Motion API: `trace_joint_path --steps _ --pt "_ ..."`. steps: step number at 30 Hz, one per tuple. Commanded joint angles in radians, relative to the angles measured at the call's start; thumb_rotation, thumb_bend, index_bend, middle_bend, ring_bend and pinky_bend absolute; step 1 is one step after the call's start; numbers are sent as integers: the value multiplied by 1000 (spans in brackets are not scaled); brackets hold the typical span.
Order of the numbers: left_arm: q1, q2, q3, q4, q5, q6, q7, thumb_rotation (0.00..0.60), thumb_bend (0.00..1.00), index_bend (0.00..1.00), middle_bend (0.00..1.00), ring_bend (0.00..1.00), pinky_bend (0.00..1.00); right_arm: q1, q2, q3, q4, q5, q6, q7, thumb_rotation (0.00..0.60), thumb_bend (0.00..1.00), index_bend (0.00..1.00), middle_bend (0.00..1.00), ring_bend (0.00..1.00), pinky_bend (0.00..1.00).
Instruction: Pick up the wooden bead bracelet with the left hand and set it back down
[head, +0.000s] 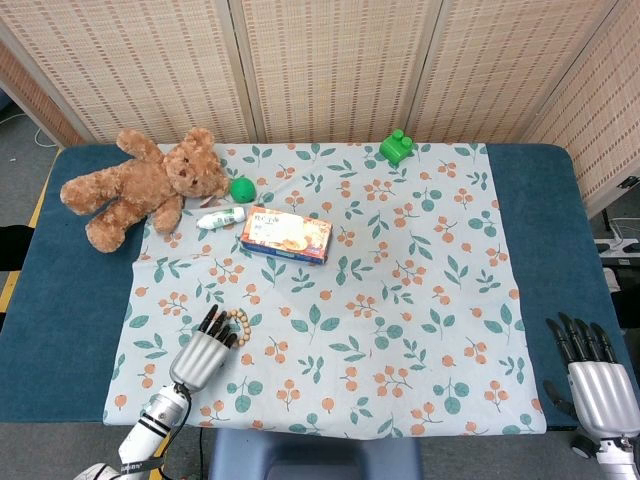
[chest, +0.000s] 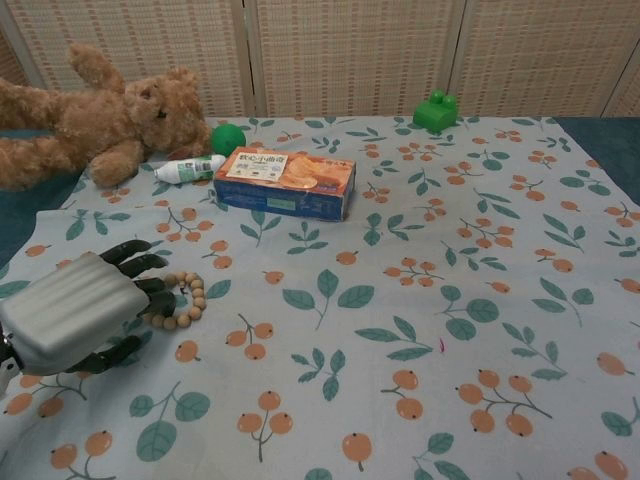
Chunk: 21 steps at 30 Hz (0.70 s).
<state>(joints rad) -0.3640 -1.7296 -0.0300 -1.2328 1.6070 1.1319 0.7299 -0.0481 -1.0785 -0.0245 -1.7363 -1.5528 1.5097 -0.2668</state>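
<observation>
- Left hand (chest: 75, 315) — fingers spread, tips over the near edge of the wooden bead bracelet (chest: 185, 301); a grip cannot be made out.
- Bracelet lies flat on the floral cloth (chest: 420, 300).
- Right hand (head: 598, 385) — fingers apart, holding nothing, at the table's near corner.

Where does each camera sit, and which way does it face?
Head view: high above the near table edge, looking steeply down on the whole floral cloth; both robot hands show, left robot hand, right robot hand.
Chest view: well above the table, looking down at a slant towards the far screen; only the left robot hand appears.
Shared: wooden bead bracelet, teddy bear, biscuit box.
</observation>
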Motion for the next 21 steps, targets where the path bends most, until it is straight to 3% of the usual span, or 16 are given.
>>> trace_joint_path --steps 1,13,21 --pt "-6 9 -7 -27 -35 -18 51 600 448 352 343 132 89 -1 -1 -1 0 -2 1 -2 600 217 0 0 0 0" --pt "-24 30 -12 -101 -121 -35 298 600 448 509 485 205 93 -2 2 -14 -3 -24 3 -1 600 217 0 0 0 0" --pt "-35 16 -8 -86 -108 13 344 600 442 655 620 305 96 -6 7 -17 -4 -33 11 11 600 217 0 0 0 0"
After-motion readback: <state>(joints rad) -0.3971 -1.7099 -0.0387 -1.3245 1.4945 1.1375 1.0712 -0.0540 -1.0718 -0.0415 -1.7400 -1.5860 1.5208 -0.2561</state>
